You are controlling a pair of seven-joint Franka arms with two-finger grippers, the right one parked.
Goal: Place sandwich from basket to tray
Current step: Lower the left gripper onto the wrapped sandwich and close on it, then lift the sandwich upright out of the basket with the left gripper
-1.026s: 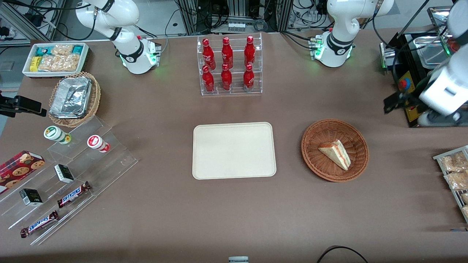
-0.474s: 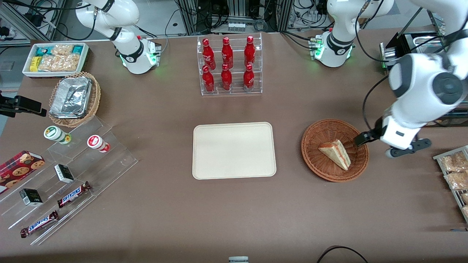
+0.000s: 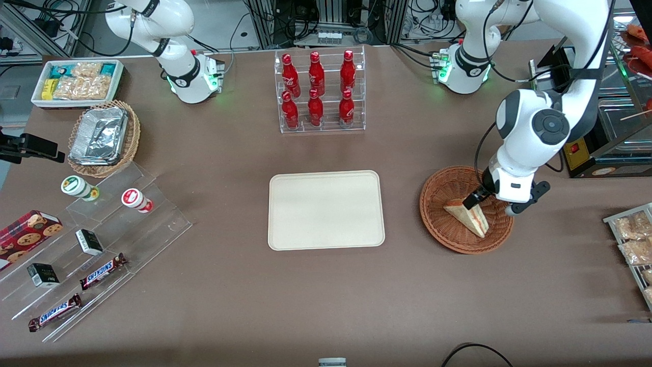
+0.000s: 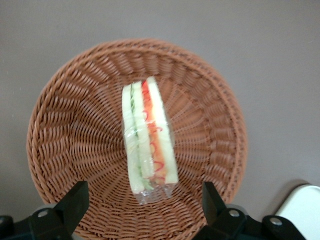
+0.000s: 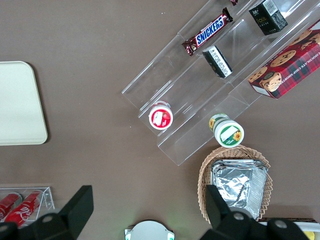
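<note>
A wide counter (image 3: 229, 306) covered in a matte brown sheet fills the scene under even, soft light. Farther from the front camera, at its edge, stand metal racks (image 3: 331, 20) with tangled black cables. A strip of grey floor (image 3: 10, 97) shows at the parked arm's end of the counter.

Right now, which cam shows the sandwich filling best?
The left wrist view: the sandwich lies cut edge up in the basket, layers clear, between the open gripper's fingers. In the front view the gripper partly hides it. The right wrist view doesn't show it.
</note>
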